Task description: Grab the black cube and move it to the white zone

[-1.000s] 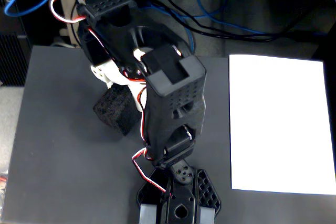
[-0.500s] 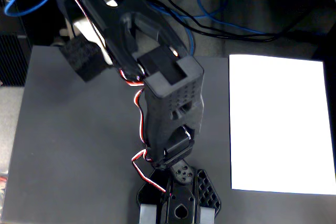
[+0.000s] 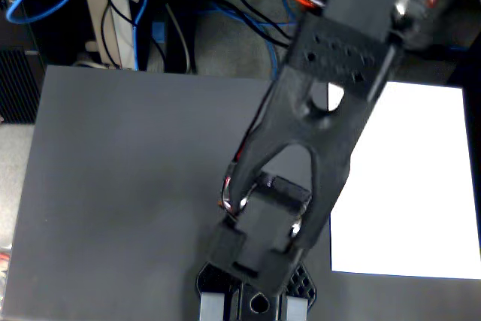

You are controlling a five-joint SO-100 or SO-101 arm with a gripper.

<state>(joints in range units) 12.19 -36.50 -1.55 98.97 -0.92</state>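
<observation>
In the fixed view my black arm reaches from the bottom middle of the dark grey table up to the top right. Its base (image 3: 255, 307) sits at the picture's bottom edge, the pale mounting pieces cut off there. The black piece with coarse rounded ends there is part of the base. Whether the fingers close on the black cube cannot be made out. The white zone (image 3: 409, 186) is a sheet of paper on the table's right side, right of the base and reaching further back, partly covered by the arm.
The dark grey tabletop (image 3: 128, 186) spreads out to the left of the arm. Behind its far edge hang blue, black and white cables (image 3: 143, 28) and a pale table leg (image 3: 96, 20).
</observation>
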